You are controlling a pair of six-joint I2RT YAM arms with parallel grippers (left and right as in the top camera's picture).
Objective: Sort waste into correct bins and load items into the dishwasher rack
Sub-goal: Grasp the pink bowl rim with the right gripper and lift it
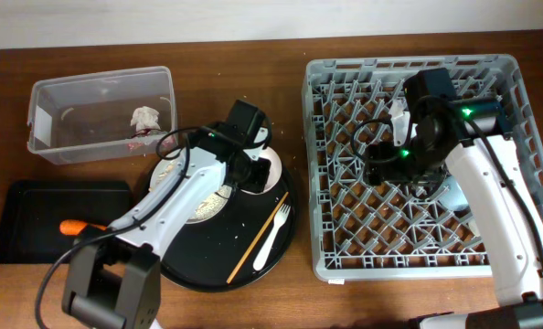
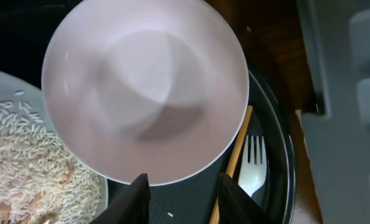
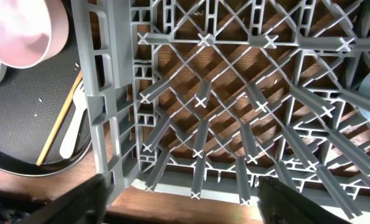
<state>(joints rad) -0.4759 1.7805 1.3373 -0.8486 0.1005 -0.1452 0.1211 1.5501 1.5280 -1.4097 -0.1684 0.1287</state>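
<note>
Wooden table (image 1: 6, 292) from above, and it's busy. Over on the far left, the clear tub (image 1: 43, 100) has the crumpled paper wad (image 1: 146, 119) lying inside. Just in front of it sits the shallow black tray (image 1: 34, 206), with the orange carrot piece (image 1: 73, 227) near its middle.

Centre stage is the big round tray (image 1: 217, 251). The white plate (image 1: 207, 206) is on it, heaped with white rice grains (image 2: 29, 162), and the white bowl (image 2: 144, 93) sits right beside the plate. The white fork (image 1: 273, 233) and the wooden chopstick (image 1: 253, 242) lie side by side on the tray's right half.

The left gripper (image 2: 185, 199) is right over that bowl, and its wrist view is filled with it. Its jaws stand apart, both fingers outside the bowl's near rim. Whether the tips touch the rim I can't quite tell from this angle, but nothing is pinched.

Across on the right, the grey rack (image 1: 345, 247) takes up most of that side. The right gripper (image 3: 188, 199) hangs above the rack's left part, jaws spread wide with only bare pegs and grid beneath. The light blue cup (image 1: 454, 194) sits in the rack, mostly hidden under that arm.
</note>
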